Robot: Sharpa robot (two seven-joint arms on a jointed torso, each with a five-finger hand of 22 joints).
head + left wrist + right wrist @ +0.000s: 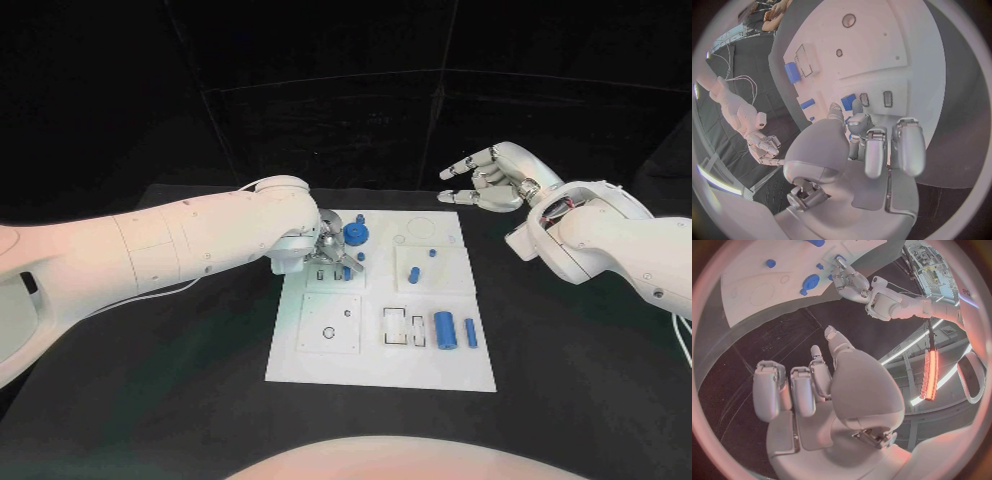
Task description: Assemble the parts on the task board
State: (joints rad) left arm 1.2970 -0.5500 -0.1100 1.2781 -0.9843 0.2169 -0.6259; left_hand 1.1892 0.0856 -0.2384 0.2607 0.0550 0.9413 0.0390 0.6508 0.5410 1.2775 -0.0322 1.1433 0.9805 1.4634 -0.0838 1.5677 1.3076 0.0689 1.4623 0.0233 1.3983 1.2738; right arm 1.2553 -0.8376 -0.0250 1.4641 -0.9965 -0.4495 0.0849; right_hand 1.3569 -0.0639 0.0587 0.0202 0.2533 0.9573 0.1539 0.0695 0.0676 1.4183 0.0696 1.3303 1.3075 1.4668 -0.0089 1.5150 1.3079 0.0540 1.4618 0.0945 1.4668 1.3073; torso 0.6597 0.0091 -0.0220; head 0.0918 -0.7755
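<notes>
The white task board (329, 355) lies in the middle of the black table. My left hand (329, 250) reaches down over its far left part. There its thumb and a finger hover above a small blue part (848, 101), right beside two small slots (887, 98); the other fingers (907, 145) are curled above the board. A blue gear-like part (358, 235) stands just beyond the hand, and a small blue peg (414, 275) stands further right. Two blue cylinders (446, 328) lie near the board's right edge. My right hand (490, 180) hangs raised beyond the far right corner, fingers apart, holding nothing.
The board has rectangular cut-outs (395, 326) left of the cylinders and a raised panel with small holes (330, 322) at its near left. Bare black table (159, 400) surrounds the board. My right forearm (606, 245) stretches along the table's right side.
</notes>
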